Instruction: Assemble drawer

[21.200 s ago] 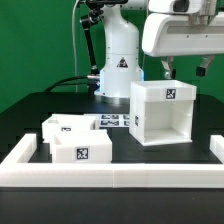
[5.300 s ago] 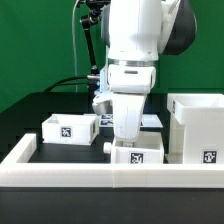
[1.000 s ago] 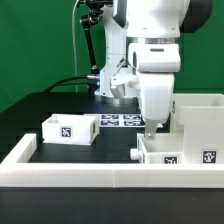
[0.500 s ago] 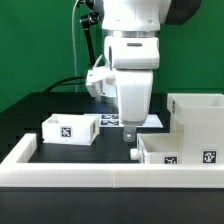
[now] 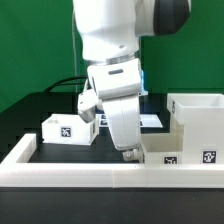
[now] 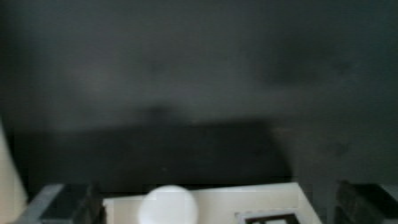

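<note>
My gripper [image 5: 128, 153] hangs low at the exterior view's left end of a small white drawer box [image 5: 172, 151]. That box lies against the front of the tall white drawer case [image 5: 201, 118] on the right. In the wrist view the two dark fingers [image 6: 61, 204] stand wide apart with nothing gripped. Between them shows the drawer's white front [image 6: 231, 205] with its round knob [image 6: 167, 204] and a tag. A second small white drawer box [image 5: 68, 128] sits apart at the exterior view's left.
A white rail [image 5: 100, 174] runs along the front of the black table [image 5: 40, 110], with a side piece at the left. The marker board [image 5: 152, 120] lies behind the arm. The robot base stands at the back, before a green wall.
The arm has swung toward the exterior view's left and tilted. The gripper has come down from above the front drawer box to its left end. The tall drawer case and the front drawer box have moved to the right.
</note>
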